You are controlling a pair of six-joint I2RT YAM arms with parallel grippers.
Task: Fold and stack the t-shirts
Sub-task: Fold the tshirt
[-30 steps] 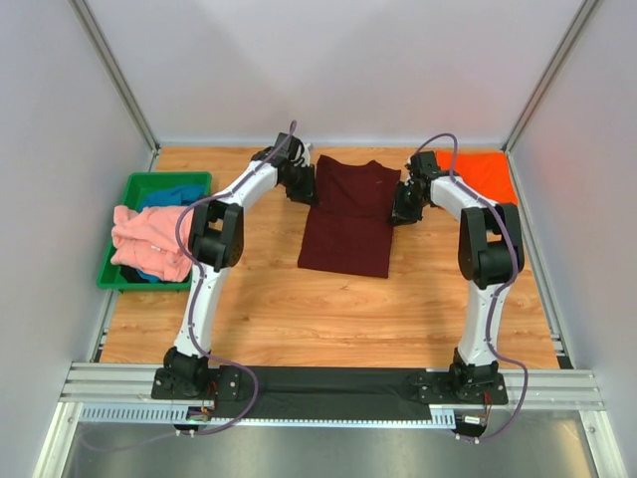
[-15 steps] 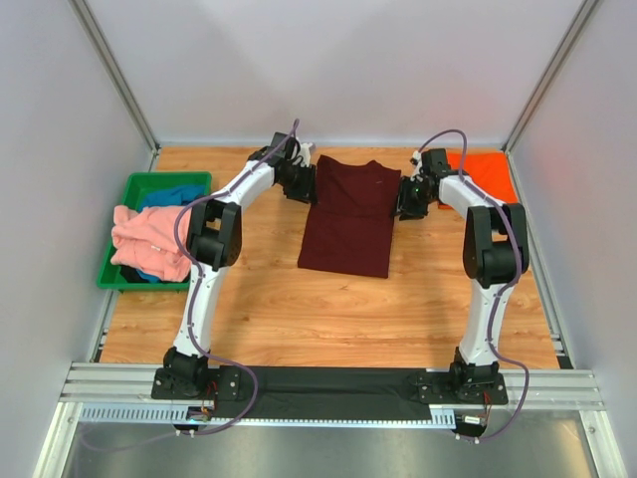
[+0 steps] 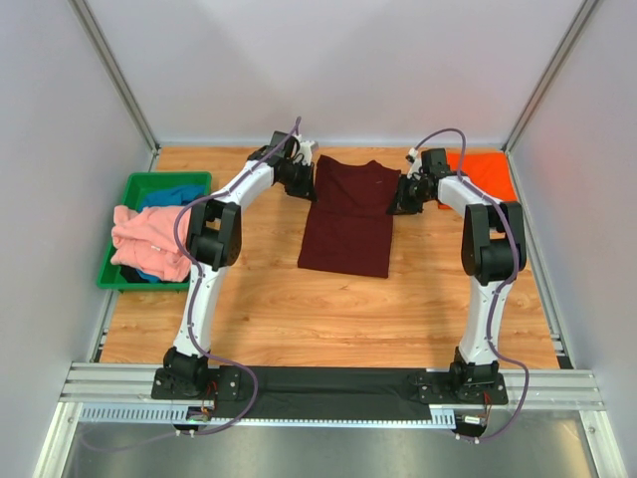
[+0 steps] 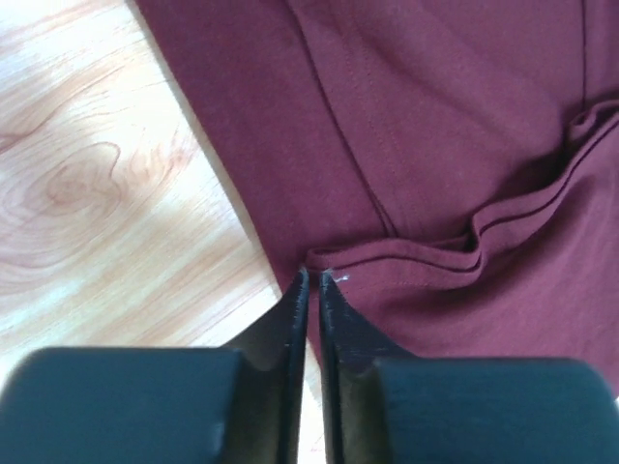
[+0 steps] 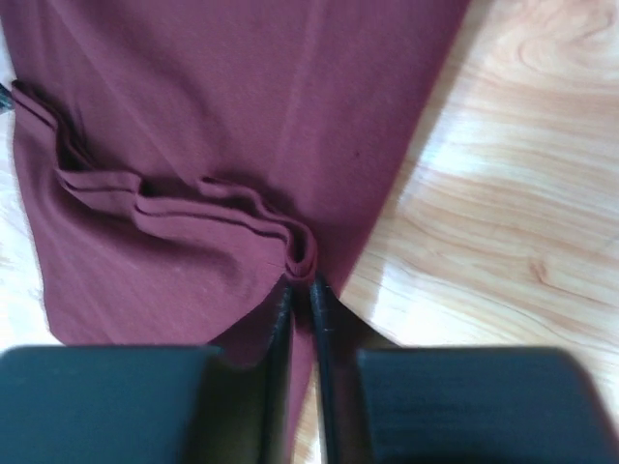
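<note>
Maroon t-shirt (image 3: pixel 348 214) lies flat on the tabletop (image 3: pixel 299 309), folded narrow. My left gripper (image 4: pixel 311 275) is at its left edge, fingers almost pressed together, pinching a bunched fold of the cloth. My right gripper (image 5: pixel 302 285) is at its right edge, fingers likewise pinching a rumpled fold. Orange t-shirt (image 3: pixel 483 171) lies right of the maroon one. Green tray (image 3: pixel 169 176), well left of it, holds a salmon-pink t-shirt (image 3: pixel 149 239) over a blue t-shirt (image 3: pixel 174 194).
</note>
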